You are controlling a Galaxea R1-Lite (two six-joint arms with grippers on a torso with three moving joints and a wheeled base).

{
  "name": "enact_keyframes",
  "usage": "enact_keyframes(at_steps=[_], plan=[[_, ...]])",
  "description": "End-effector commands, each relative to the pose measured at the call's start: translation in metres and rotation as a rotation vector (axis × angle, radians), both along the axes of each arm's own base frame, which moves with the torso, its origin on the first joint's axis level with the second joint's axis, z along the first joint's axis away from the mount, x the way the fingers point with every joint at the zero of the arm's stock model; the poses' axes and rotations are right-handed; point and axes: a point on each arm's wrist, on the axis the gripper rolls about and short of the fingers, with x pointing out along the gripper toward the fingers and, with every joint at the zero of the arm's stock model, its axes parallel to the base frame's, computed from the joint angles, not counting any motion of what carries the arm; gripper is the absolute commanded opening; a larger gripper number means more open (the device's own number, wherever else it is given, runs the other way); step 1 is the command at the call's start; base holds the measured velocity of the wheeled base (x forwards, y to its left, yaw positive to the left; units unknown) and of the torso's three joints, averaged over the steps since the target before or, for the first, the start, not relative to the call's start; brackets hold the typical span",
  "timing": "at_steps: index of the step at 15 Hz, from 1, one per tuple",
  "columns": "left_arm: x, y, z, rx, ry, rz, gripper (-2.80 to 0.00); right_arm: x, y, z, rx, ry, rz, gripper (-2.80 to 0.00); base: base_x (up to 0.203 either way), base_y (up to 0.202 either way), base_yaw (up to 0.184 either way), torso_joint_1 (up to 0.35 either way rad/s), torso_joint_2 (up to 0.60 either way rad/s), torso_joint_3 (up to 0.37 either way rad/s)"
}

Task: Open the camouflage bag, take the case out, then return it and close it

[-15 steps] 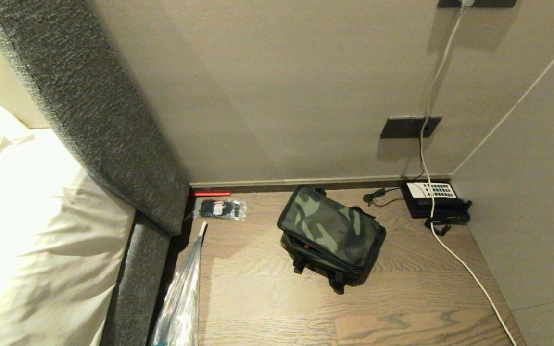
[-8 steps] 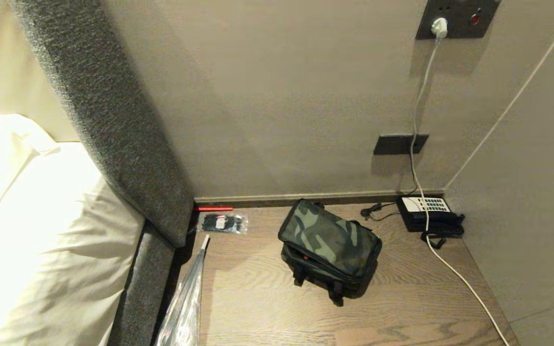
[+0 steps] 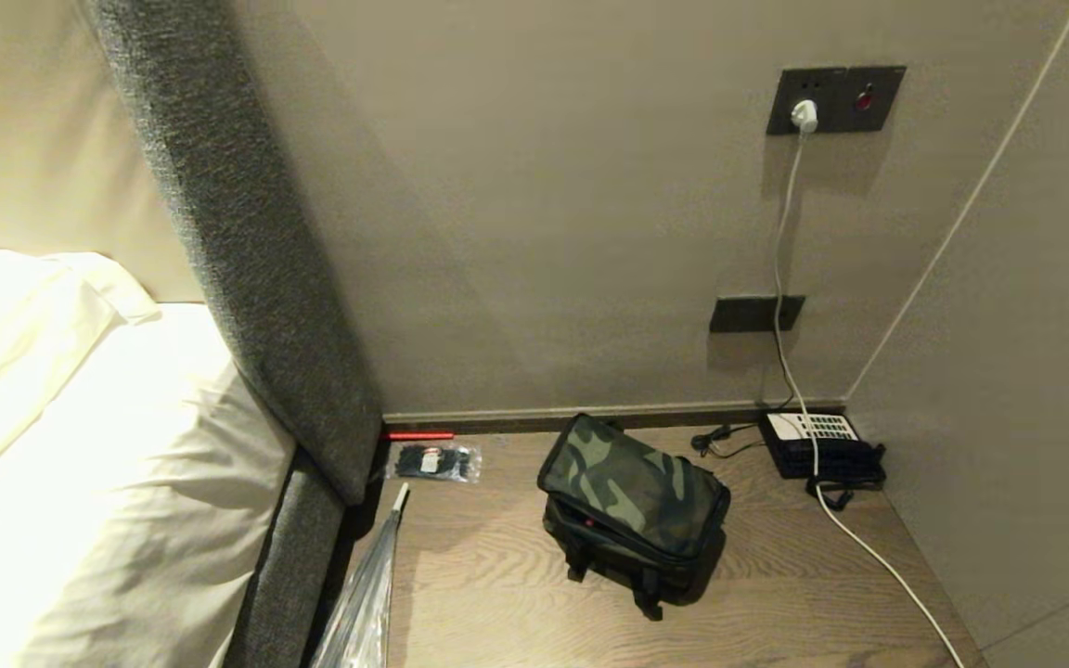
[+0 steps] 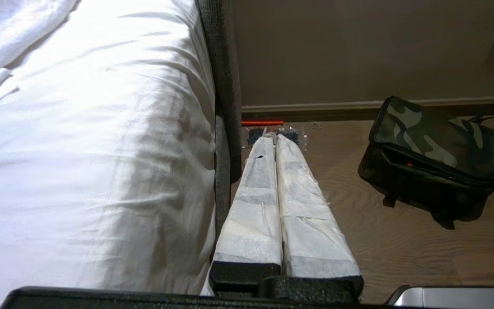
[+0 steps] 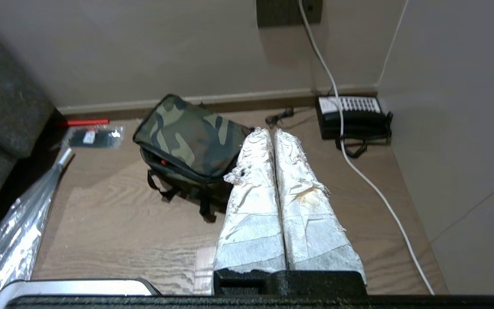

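The camouflage bag [image 3: 632,496] sits on the wooden floor [image 3: 497,594] near the back wall, its lid down and black straps trailing toward me; it also shows as the bag [image 4: 438,146] and the bag [image 5: 187,137] in the wrist views. The case is hidden. Neither arm appears in the head view. My left gripper [image 4: 274,136] hangs shut and empty above the floor beside the bed, well short of the bag. My right gripper [image 5: 271,131] is shut and empty too, hanging high with the bag's near corner below it.
A bed [image 3: 80,445] with a grey upholstered headboard [image 3: 256,306] fills the left. A clear packet of black ties [image 3: 437,461] and a red stick [image 3: 418,434] lie by the skirting. A black telephone [image 3: 817,445] and white cable [image 3: 869,557] occupy the right corner. A plastic-wrapped umbrella [image 3: 367,594] leans by the bed.
The whole head view has tilted upward: the bag, phone and floor sit lower in the picture and the wall socket has come into view. Nothing on the floor has itself moved.
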Motion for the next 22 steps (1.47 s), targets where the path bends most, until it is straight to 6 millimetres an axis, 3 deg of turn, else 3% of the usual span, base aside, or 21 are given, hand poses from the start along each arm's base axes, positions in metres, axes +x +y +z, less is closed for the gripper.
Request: enact_keyframes(at_steps=[1,15,22], plan=[[0.0000,0.0000,0.0000,0.002,0.000,0.000,-2.80,-0.0019,0.0000,-0.0006,0.000,-0.026,0.001,-2.80,0.000,0.000,0.000,0.002,0.00,0.198],[0.0000,0.0001,0.0000,0.002,-0.005,0.006,-2.80,-0.0019,0.0000,-0.0006,0.000,-0.026,0.001,-2.80,0.000,0.000,0.000,0.001,0.00,0.197],[0.0000,0.0001,0.0001,0.001,-0.006,0.006,-2.80,-0.0019,0.0000,-0.0006,0.004,-0.026,0.001,-2.80,0.000,0.000,0.000,0.001,0.00,0.026]])
